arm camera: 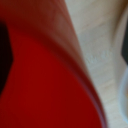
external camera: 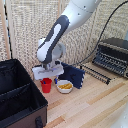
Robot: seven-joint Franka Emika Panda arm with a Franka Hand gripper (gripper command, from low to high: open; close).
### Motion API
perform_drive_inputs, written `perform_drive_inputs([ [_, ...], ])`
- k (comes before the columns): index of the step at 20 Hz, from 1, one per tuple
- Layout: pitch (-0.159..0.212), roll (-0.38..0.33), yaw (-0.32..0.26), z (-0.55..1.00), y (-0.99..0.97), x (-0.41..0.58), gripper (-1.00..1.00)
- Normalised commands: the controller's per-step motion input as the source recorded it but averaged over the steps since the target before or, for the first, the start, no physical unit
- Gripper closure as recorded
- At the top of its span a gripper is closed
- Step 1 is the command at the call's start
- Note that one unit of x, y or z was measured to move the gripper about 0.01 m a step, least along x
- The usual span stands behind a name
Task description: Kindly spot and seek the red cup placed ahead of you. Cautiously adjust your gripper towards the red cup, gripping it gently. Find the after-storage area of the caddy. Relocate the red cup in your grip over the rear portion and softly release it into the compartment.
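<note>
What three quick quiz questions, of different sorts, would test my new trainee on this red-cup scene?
1. True or false: the red cup is already inside the caddy.
2. What stands right beside the cup on the exterior view's right: (a) white bowl, (b) toaster oven?
3. What fills most of the wrist view?

Key: 1 false, it stands on the table under the end effector. 2 a. 3 the red cup.

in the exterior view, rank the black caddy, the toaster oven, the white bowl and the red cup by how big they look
1. the caddy, though it sits nearest the camera, which inflates it
2. the toaster oven, set farther back
3. the white bowl
4. the red cup, close to the bowl in apparent size, so that pair is unsure
</note>
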Motion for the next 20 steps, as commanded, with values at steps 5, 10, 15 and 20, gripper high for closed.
perform_drive_inputs([
  [5,0.065,-0.094,-0.026,-0.25,0.33,0.254,1.00],
  [10,0.069,-0.096,-0.020,-0.23,0.33,0.218,1.00],
  [15,0.018,-0.048,-0.024,0.03,0.13,0.018,1.00],
  [20,-0.005,0.031,-0.069,0.81,0.00,0.107,1.00],
])
